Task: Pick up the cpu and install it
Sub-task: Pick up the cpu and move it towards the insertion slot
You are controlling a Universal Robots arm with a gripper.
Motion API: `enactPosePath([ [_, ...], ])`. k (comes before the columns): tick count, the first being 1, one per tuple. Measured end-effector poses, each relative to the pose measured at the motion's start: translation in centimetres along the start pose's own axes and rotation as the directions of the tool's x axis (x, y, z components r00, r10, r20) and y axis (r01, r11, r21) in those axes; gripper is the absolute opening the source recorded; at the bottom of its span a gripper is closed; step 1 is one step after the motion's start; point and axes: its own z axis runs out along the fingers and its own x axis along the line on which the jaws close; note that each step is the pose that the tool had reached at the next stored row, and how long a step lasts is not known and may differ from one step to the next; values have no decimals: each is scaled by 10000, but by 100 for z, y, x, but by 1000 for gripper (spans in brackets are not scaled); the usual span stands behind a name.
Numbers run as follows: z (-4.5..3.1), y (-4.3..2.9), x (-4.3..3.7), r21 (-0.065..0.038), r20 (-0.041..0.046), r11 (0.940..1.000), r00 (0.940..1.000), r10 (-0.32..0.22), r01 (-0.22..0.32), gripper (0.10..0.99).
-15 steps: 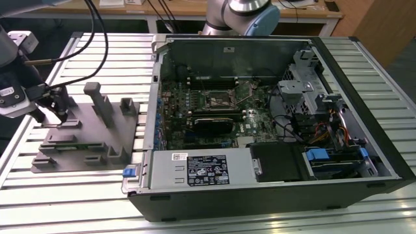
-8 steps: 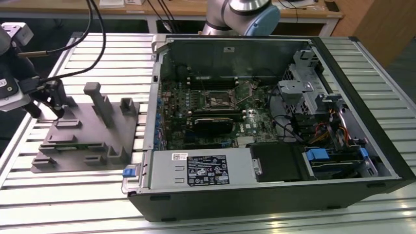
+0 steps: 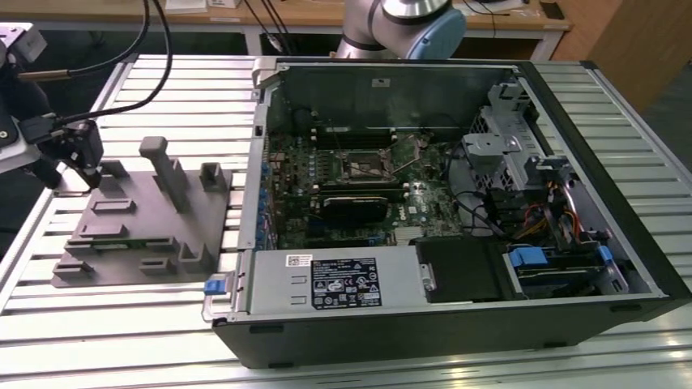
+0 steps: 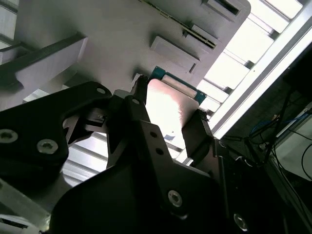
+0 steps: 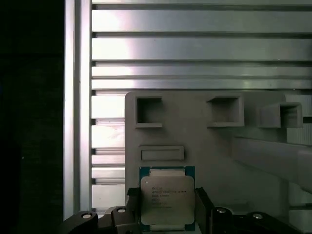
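In the exterior view the gripper (image 3: 84,168) is low over the far corner of the grey fixture (image 3: 130,223), at the exterior view's left. The open computer case (image 3: 433,336) stands well apart to the right on the slatted desk (image 3: 119,324), with bare desk and the fixture's upright posts between them, so any sideways move would have to clear those posts and the case wall. In the second wrist view the cpu (image 4: 170,105) is held up above the fixture, its pale metal top between the dark fingers (image 4: 195,134), which look closed against two opposite edges. In the first wrist view the cpu (image 5: 167,197) is held clear of the fixture, green border showing and a finger at each side. I judge it light, stiff and thin, with a smooth lid that could slip and an underside that is probably delicate; the bare side edges are the place to hold it.
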Motion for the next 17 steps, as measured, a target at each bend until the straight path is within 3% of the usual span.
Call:
enactPosePath([
  [1, -89, 4, -2, 0, 0, 10000, 10000, 0, 0, 537],
  [17, -530, 23, -12, 1, 0, 10000, 10000, 0, 0, 537],
])
